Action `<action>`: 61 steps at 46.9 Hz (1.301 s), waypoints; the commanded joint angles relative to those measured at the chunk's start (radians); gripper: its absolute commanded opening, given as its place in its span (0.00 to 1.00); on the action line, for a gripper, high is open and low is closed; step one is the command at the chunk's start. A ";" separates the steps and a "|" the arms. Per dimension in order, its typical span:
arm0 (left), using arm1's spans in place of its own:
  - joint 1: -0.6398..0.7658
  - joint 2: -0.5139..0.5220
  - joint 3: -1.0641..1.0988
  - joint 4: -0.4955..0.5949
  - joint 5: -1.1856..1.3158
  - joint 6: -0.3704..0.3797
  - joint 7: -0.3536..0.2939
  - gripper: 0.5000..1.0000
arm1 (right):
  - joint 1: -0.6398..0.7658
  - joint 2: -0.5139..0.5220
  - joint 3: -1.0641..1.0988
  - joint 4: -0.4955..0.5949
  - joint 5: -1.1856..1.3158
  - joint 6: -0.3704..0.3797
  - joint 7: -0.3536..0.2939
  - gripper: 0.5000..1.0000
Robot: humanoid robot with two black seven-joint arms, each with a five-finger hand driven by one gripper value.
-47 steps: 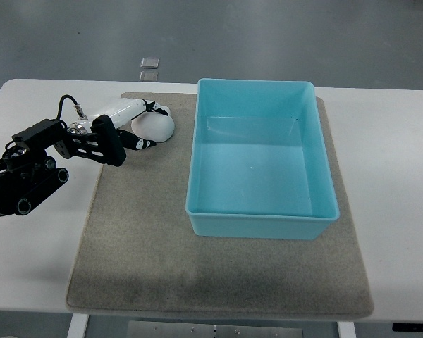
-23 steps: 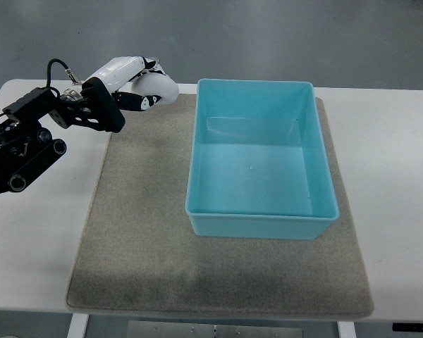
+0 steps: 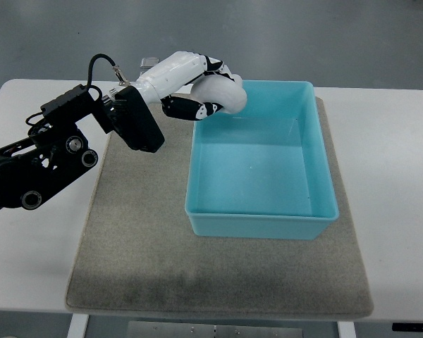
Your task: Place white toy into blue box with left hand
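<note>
My left hand is shut on the white toy, a rounded white lump. It holds the toy in the air over the far left corner of the blue box. The box is a light blue open bin with nothing inside, standing on the grey mat. The left arm comes in from the left edge. The white fingers curl over the toy's top and the dark-tipped thumb lies under it.
The mat lies on a white table. Two small clear squares sit on the floor beyond the table's far edge, partly hidden by the hand.
My left hand has lifted the white toy off the mat's far left part and carried it right, from beside the box to above its far left corner.
</note>
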 commanded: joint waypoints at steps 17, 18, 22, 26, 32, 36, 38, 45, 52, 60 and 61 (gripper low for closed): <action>0.017 -0.021 0.145 0.002 0.000 0.003 -0.002 0.22 | 0.000 0.000 0.000 0.000 0.000 0.000 0.000 0.87; 0.020 -0.026 0.145 0.003 0.000 0.003 -0.002 0.31 | 0.000 0.000 0.000 0.000 0.000 0.000 0.000 0.87; 0.029 -0.039 0.144 0.003 -0.003 0.009 -0.006 0.62 | 0.000 0.000 0.000 0.000 0.000 0.000 0.000 0.87; 0.034 -0.044 0.144 0.003 -0.003 0.009 -0.009 0.77 | 0.000 0.000 0.000 0.000 0.000 0.000 0.000 0.87; 0.045 -0.046 0.144 0.002 -0.005 0.010 -0.011 0.89 | 0.000 0.000 0.000 0.000 0.000 0.000 0.000 0.87; 0.045 -0.046 0.144 0.002 -0.006 0.012 -0.011 0.92 | 0.000 0.000 0.000 0.000 0.000 0.000 0.000 0.87; 0.045 -0.046 0.142 0.002 -0.008 0.017 -0.011 0.92 | 0.000 0.000 0.000 0.000 0.000 0.000 0.000 0.87; 0.043 -0.046 0.133 0.002 -0.046 0.063 -0.011 0.94 | 0.000 0.000 0.000 0.000 0.000 0.000 0.000 0.87; 0.035 -0.044 0.116 0.006 -0.291 0.104 -0.011 0.98 | 0.000 0.000 0.000 0.000 0.000 0.000 0.000 0.87; 0.040 -0.038 0.041 0.008 -0.702 0.106 -0.011 0.98 | 0.000 0.000 0.000 0.000 0.000 0.000 0.000 0.87; 0.042 -0.036 0.035 0.008 -0.751 0.106 -0.009 0.98 | 0.000 0.000 0.000 0.000 0.000 0.000 0.000 0.87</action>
